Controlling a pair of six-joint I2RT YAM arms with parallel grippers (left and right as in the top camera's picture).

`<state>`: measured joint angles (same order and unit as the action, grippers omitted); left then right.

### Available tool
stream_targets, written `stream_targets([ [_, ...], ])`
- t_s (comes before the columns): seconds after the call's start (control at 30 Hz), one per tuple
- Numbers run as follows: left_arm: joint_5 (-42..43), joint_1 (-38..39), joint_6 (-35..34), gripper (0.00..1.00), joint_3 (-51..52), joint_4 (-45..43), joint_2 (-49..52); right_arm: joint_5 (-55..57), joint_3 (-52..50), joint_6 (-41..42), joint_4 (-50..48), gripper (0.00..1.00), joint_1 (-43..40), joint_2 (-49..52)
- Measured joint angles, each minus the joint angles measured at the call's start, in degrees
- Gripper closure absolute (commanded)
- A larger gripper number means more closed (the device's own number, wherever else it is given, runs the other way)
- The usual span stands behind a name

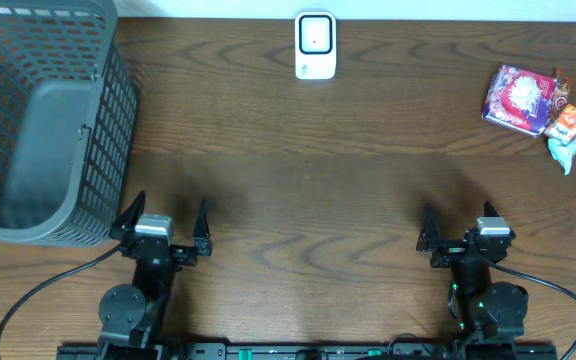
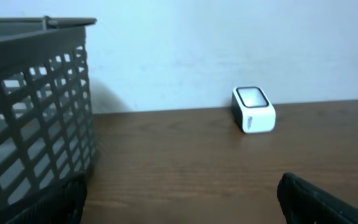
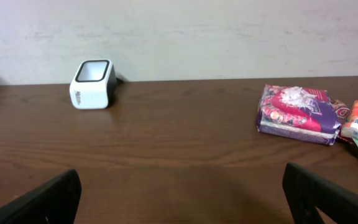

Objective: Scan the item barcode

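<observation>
wood table (image 1: 298,170); basket (image 1: 48,130) cut off left (snack packs (image 1: 520,98) blurry); both jaws spread, empty.

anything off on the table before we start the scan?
Nothing stands out. Barcode scanner upright at the far edge, grey basket upright at left, packets in a loose overlapping heap at far right, none visibly torn or spilled. Left gripper and right gripper open, empty.
</observation>
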<state>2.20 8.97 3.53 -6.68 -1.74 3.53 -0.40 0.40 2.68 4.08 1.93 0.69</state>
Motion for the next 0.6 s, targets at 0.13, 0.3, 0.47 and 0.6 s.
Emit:
stream_targets([
  [0.13,0.76,-1.88,0.00,0.02,2.34,-1.97,-2.23,0.00,0.00,0.00,-0.02,0.01,0.00,0.00],
  [0.3,1.01,-3.96,-0.02,0.02,4.20,-9.73,-2.84,0.00,0.00,0.00,-0.02,0.01,0.00,0.00],
  [0.47,1.14,-6.21,-0.02,0.02,5.55,-13.75,-2.95,0.00,0.00,0.00,0.00,0.01,0.00,0.00],
  [0.6,1.16,-7.39,-0.02,0.02,5.81,-8.00,-2.95,0.00,0.00,0.00,0.00,0.01,0.00,0.00],
])
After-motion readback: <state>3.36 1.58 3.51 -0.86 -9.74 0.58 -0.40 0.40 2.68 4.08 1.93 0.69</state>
